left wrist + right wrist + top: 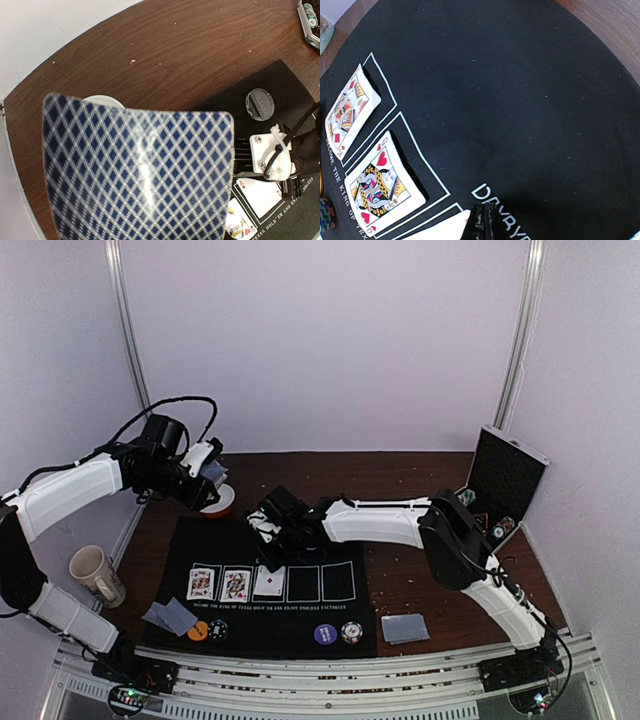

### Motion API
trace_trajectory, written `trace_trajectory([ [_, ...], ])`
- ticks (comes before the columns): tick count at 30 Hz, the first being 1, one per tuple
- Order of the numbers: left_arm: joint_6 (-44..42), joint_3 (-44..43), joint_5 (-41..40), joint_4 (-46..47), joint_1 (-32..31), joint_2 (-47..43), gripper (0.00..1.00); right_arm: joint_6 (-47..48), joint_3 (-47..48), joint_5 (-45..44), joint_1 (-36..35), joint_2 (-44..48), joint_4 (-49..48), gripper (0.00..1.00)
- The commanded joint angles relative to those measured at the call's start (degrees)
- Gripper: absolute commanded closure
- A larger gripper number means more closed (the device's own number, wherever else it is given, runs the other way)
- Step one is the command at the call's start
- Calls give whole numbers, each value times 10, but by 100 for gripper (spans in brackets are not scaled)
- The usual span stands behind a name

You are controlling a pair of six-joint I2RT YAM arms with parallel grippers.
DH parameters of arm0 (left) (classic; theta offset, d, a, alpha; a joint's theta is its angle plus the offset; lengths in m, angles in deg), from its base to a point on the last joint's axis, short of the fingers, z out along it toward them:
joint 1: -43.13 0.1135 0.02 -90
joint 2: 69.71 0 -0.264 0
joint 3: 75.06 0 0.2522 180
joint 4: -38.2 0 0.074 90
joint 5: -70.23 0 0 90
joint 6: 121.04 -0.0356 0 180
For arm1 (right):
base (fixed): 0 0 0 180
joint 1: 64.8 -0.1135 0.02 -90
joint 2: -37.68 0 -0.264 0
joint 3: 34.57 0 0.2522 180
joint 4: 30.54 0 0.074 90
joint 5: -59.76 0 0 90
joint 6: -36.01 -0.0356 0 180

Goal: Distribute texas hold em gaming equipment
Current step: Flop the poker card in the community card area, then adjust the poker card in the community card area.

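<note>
My left gripper (207, 473) is shut on a blue-diamond-backed card (140, 170) and holds it above the red-and-white bowl (222, 502). The card fills the left wrist view and hides the fingers. Three face-up cards lie in the mat's boxes (201, 583), (236, 584), (268, 582). My right gripper (485, 225) is shut, its tips at the edge of the third card (445, 231). An orange chip (198, 631), a dark chip (218, 628), a purple-blue chip (324, 634) and a black-and-white chip (351, 632) sit at the mat's front. A small round disc (260, 103) lies on the mat.
Face-down cards lie at the front left (168, 615) and on the wood at the right (405, 628). A beige mug (95, 573) stands left of the black mat (330, 615). An open black case (505, 485) with chips stands at the back right.
</note>
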Motion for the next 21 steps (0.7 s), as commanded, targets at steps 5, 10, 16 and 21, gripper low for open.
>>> trace_trajectory([
  [5,-3,0,9,29,7,-9,62,29,-7,26,-20,10,46,100],
  [10,-3,0,10,29,6,-9,62,20,-5,10,-20,14,44,100],
  [16,-3,1,12,29,6,-9,61,-10,-4,-15,-15,44,21,100],
  [21,-4,1,12,29,6,-13,61,-30,-12,-62,-8,80,15,98],
])
